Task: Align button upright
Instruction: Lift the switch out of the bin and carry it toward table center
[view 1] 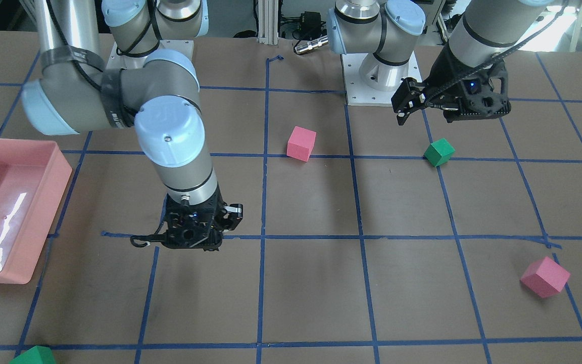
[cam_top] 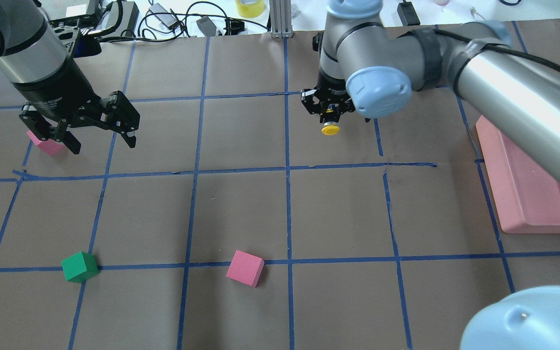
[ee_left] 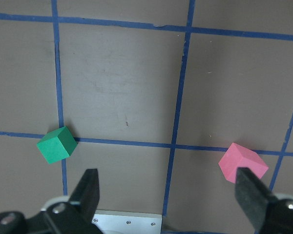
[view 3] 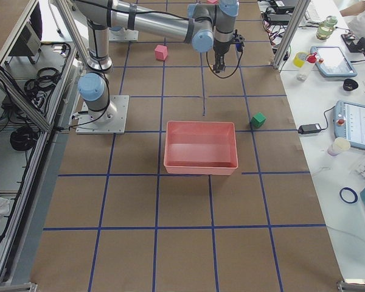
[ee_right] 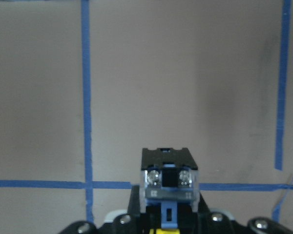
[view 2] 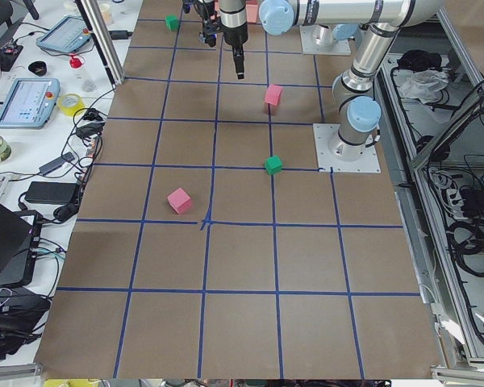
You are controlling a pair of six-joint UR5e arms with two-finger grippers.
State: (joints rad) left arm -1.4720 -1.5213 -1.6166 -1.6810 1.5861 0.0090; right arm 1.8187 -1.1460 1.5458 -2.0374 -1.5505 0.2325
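Observation:
My right gripper [cam_top: 329, 115] is shut on the button [cam_top: 329, 129] and holds it well above the table in the far middle. The button's yellow cap sticks out towards the robot's side in the overhead view. In the right wrist view its black-grey base [ee_right: 168, 178] points away from the camera, with the yellow cap at the bottom edge. In the front-facing view the right gripper [view 1: 195, 241] hides the button. My left gripper [cam_top: 99, 138] is open and empty above the table at the left, and its two fingers [ee_left: 90, 191] stand wide apart.
A pink cube [cam_top: 245, 268] and a green cube [cam_top: 79, 267] lie near the robot's side. Another pink cube [cam_top: 46, 145] lies at the far left. A pink bin [cam_top: 528, 204] stands at the right. Another green cube [view 1: 33, 356] lies at the far edge.

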